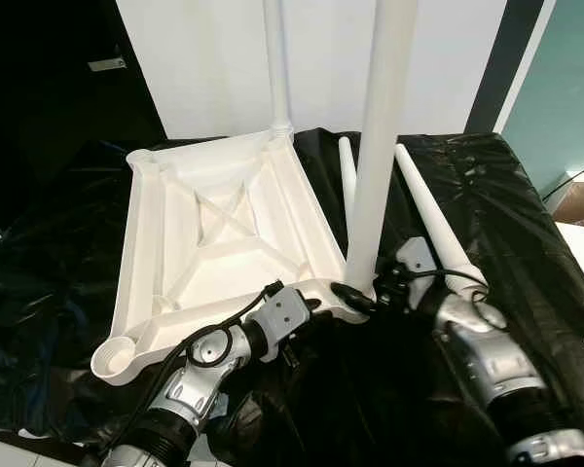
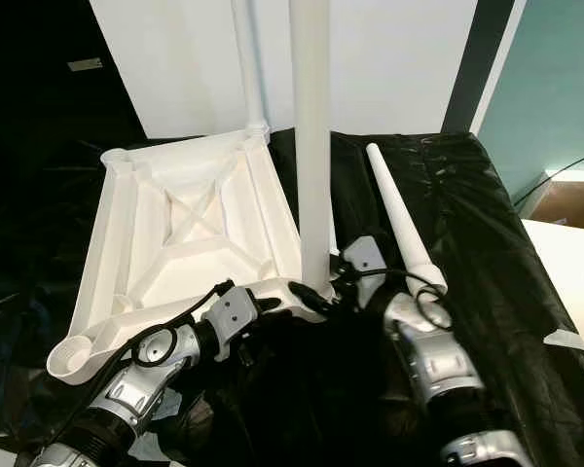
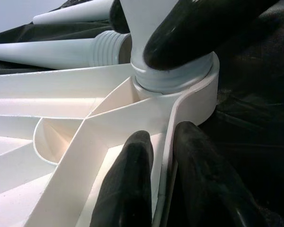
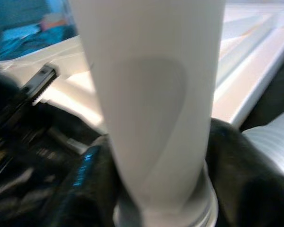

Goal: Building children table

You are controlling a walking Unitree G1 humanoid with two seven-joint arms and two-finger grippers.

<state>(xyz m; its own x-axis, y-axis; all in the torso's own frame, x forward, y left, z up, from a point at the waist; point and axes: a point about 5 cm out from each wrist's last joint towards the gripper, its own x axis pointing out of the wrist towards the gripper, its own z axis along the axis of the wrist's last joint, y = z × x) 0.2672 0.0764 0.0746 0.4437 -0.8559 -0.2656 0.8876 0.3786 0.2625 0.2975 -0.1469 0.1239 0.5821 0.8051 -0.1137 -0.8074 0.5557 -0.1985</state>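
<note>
White plastic tabletop (image 1: 214,243) — laid upside down on a black plastic sheet (image 1: 487,204), ribbed underside facing up, with a round socket at each corner. The empty near-left socket (image 1: 117,358) is seen at the front edge.

Far leg (image 1: 275,58) — standing upright in the far corner socket, against a white wall (image 1: 195,58).

Near leg (image 1: 380,146) — standing upright in the near-right corner socket, its threaded base seated at the socket rim in the left wrist view (image 3: 173,78).

Loose legs — one tapered leg (image 1: 438,229) is laid on the sheet just right of the near leg, its threaded wide end toward the robot; a second loose leg (image 1: 347,175) is partly hidden behind the near leg.

Left gripper (image 1: 307,309) — placed at the tabletop's near edge beside the near-right socket. In the left wrist view its fingers (image 3: 128,189) are clenched on the thin rim wall, one inside and one outside.

Right gripper (image 1: 362,295) — placed at the base of the near leg. In the right wrist view its fingers (image 4: 239,165) are pressed against both sides of the leg just above the thread — jaws grasping the near leg.
</note>
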